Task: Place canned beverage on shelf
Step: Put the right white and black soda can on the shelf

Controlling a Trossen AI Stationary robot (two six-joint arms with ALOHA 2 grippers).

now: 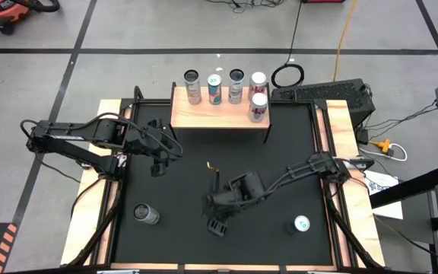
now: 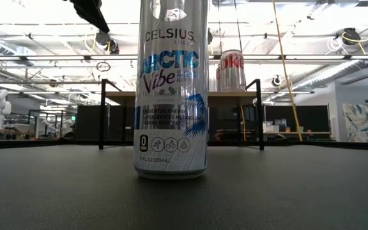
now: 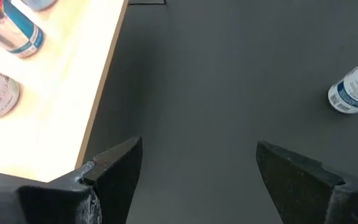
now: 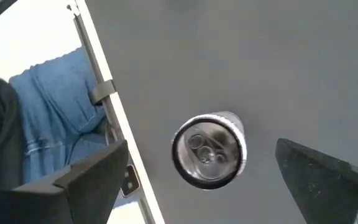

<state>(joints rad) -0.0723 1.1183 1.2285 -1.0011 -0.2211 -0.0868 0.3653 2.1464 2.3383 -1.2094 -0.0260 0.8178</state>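
The shelf (image 1: 219, 113) is a light-wood board on thin black legs at the table's far side, with several cans standing on it. A silver can (image 1: 147, 215) stands upright on the black mat near the left front. A white and blue can (image 1: 301, 224) stands at the right front. My right gripper (image 1: 217, 222) is open and raised over the mat's middle front, pointing toward a Celsius can and well short of it (image 4: 201, 144). My left gripper (image 1: 158, 156) is open and empty beside the shelf's near left corner (image 3: 197, 152).
A white and blue Celsius can (image 2: 171, 89) stands upright close before the low camera, hiding part of the shelf (image 2: 235, 94). A small yellow piece is fixed to my right gripper. Wooden side strips (image 1: 97, 190) edge the table. A person's jeans (image 4: 55, 112) show beyond the table edge.
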